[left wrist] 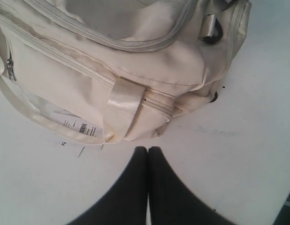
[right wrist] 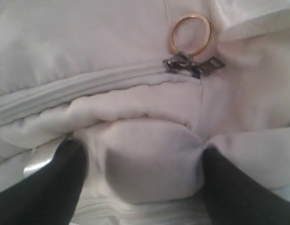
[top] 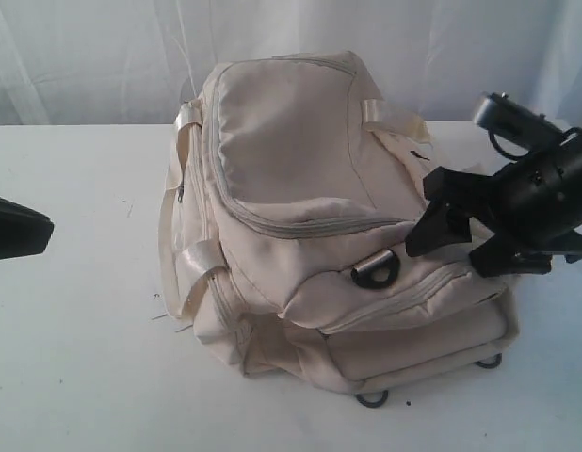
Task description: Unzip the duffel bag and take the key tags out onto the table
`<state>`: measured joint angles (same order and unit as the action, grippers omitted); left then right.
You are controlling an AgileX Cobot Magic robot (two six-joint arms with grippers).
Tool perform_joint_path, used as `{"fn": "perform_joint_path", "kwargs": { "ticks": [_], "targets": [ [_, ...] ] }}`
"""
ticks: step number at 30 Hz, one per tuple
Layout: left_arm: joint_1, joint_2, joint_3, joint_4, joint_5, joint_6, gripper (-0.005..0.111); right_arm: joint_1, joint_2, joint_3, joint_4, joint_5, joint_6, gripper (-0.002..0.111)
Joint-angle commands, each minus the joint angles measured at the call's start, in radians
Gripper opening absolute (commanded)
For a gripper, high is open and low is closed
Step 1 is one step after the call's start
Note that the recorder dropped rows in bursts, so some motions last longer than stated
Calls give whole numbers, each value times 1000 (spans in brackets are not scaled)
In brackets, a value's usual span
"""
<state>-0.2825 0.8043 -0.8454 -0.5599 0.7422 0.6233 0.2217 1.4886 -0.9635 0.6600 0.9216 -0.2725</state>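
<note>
**Operator:** Where is the duffel bag, and where are my arms?

**Spotter:** You have the duffel bag (top: 300,188) in the middle of the table (top: 84,330), with one big zipped panel facing up. Its black D-ring (top: 376,271) is at the end toward your right arm. Your right gripper (top: 448,256) is at that same end, just beside the D-ring.

**Operator:** Is the right one holding something?

**Spotter:** No, its jaws are spread wide. In the right wrist view, your two dark fingers (right wrist: 56,187) stand on both sides of a soft bulge of the bag's fabric and touch it, but they do not pinch it. Just beyond the bulge runs a pale zipper (right wrist: 79,86), and its teeth are closed. The dark slider (right wrist: 182,63) sits at the end of that zipper, with a gold ring (right wrist: 189,35) hanging on it.

**Operator:** And the left side?

**Spotter:** Your left gripper (left wrist: 148,151) is over the bare table with its fingers pressed together and nothing between them. It is near the long side of the bag but apart from it. There you see a shiny strap (left wrist: 124,110) and a white barcode tag (left wrist: 72,123). In the exterior view, only its dark tip shows at the left edge, well apart from the bag
</note>
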Motion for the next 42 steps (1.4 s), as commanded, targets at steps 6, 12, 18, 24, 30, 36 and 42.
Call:
{"fn": "perform_joint_path", "kwargs": {
  "ticks": [6, 12, 18, 24, 30, 36, 42],
  "targets": [
    [-10, 1, -3, -19, 8, 9, 0, -2, 124, -44, -7, 168, -103, 66],
    [-10, 1, -3, -15, 8, 13, 0, -2, 126, -117, -115, 216, -79, 35],
    [-10, 1, -3, -15, 8, 13, 0, 11, 128, -85, -112, 269, -85, 0],
    [-10, 1, -3, -15, 14, 13, 0, 94, 128, -28, -149, 296, -95, 0],
    [-10, 1, -3, -15, 14, 13, 0, 141, 122, 42, -286, 300, -35, 0],
    [-10, 1, -3, -15, 11, 13, 0, 143, 69, 104, -347, 300, 14, 0],
    [-10, 5, -3, -18, 9, 13, 0, 157, -28, 148, -321, 300, 14, 0]
  ]
}}
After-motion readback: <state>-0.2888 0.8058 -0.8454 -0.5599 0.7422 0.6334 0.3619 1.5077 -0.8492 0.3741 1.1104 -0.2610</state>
